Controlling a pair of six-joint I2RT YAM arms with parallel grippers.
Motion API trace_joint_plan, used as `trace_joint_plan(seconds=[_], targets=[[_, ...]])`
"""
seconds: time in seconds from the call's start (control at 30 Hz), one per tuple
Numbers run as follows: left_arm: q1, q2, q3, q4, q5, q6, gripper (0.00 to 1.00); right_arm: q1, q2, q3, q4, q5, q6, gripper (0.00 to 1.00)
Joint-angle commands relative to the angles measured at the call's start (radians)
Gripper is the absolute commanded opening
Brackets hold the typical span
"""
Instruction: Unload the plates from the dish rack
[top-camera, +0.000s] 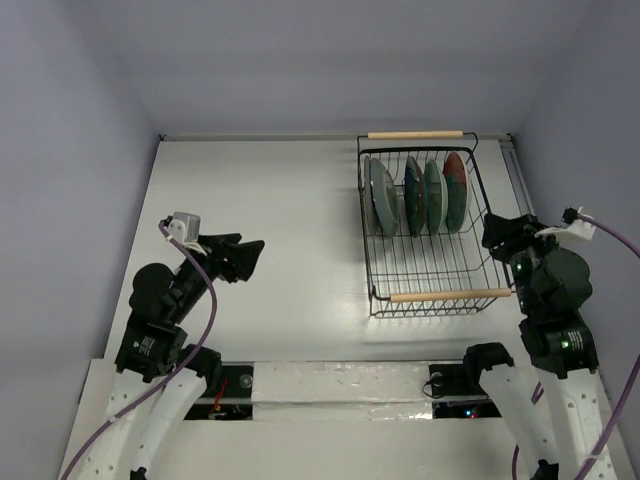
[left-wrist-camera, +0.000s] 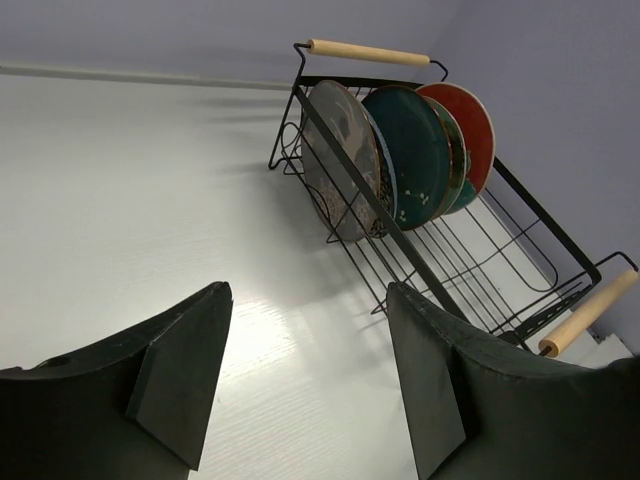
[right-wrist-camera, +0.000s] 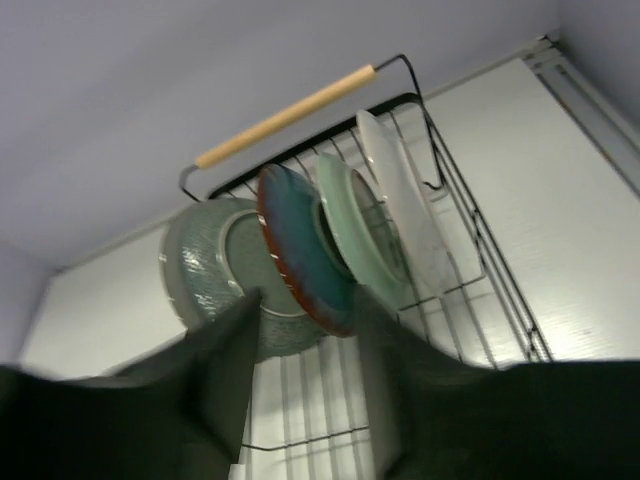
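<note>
Standing in the dish rack (top-camera: 450, 295), plates (top-camera: 413, 195) hide one another's faces

- Bare desk (top-camera: 280, 210) stretches from my left gripper (top-camera: 254, 252) to the dish rack (top-camera: 430, 240), so I have free passage there.
- The plates (top-camera: 415, 195) stand on edge, close together, in the rack's far half, with narrow gaps between them.
- The rack's near half is open wire.
- My right gripper (top-camera: 492, 230) sits just beside the rack's right rim, with the side wall (top-camera: 600, 120) near.

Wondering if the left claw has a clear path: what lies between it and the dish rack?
Nothing. In the overhead view, only bare white table lies between the left gripper and the dish rack; the left wrist view agrees.
</note>
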Motion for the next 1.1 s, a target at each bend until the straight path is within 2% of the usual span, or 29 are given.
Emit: trace_joint_plan(seconds=[0.0, 0.07, 0.1, 0.17, 0.23, 0.27, 0.37, 0.4, 0.43, 0.47, 0.57, 0.6, 0.67, 0.7, 0.8, 0.93, 1.07], targets=[[-0.004, -0.018, 0.028, 0.024, 0.007, 0.018, 0.61, -0.006, 0.098, 0.043, 0.006, 0.031, -0.015, 0.36], [-0.004, -0.027, 0.020, 0.023, 0.004, 0.015, 0.62, -0.006, 0.148, 0.052, 0.009, 0.025, -0.018, 0.22], [-0.004, -0.034, 0.020, 0.023, 0.003, 0.013, 0.60, -0.006, 0.199, 0.063, 0.018, 0.020, -0.026, 0.11], [-0.004, -0.039, 0.015, 0.024, 0.003, 0.012, 0.55, -0.006, 0.250, 0.086, 0.018, 0.028, -0.048, 0.00], [-0.004, -0.047, 0.011, 0.023, -0.008, 0.004, 0.44, -0.006, 0.309, 0.126, -0.006, 0.048, -0.055, 0.00], [-0.004, -0.047, 0.006, 0.023, -0.016, -0.004, 0.34, -0.006, 0.325, 0.147, -0.009, 0.059, -0.067, 0.00], [-0.004, -0.042, 0.006, 0.018, -0.031, -0.010, 0.14, -0.006, 0.386, 0.170, -0.006, 0.085, -0.071, 0.00], [-0.004, -0.039, 0.006, 0.015, -0.034, -0.008, 0.05, -0.006, 0.405, 0.178, 0.006, 0.094, -0.071, 0.03], [-0.004, -0.038, 0.008, 0.011, -0.039, -0.010, 0.02, -0.006, 0.426, 0.183, 0.010, 0.112, -0.075, 0.08], [-0.004, -0.036, 0.008, 0.007, -0.048, -0.011, 0.00, -0.006, 0.478, 0.196, 0.020, 0.138, -0.083, 0.23], [-0.013, -0.036, 0.009, -0.002, -0.072, -0.014, 0.00, -0.006, 0.569, 0.229, 0.038, 0.164, -0.113, 0.64], [-0.013, -0.042, 0.009, -0.003, -0.080, -0.017, 0.03, -0.006, 0.636, 0.245, 0.038, 0.178, -0.124, 0.67], [-0.013, -0.048, 0.008, -0.006, -0.092, -0.019, 0.09, -0.006, 0.705, 0.290, 0.020, 0.204, -0.143, 0.68], [-0.013, -0.053, 0.008, -0.008, -0.094, -0.020, 0.15, -0.006, 0.766, 0.330, 0.012, 0.208, -0.147, 0.68], [-0.023, -0.061, 0.006, -0.008, -0.095, -0.022, 0.22, -0.006, 0.839, 0.390, 0.003, 0.238, -0.155, 0.65], [-0.032, -0.070, 0.006, -0.008, -0.097, -0.024, 0.27, -0.006, 0.952, 0.449, 0.001, 0.293, -0.169, 0.59], [-0.032, -0.076, 0.006, -0.009, -0.103, -0.024, 0.30, -0.006, 1.076, 0.494, -0.025, 0.370, -0.186, 0.48]])
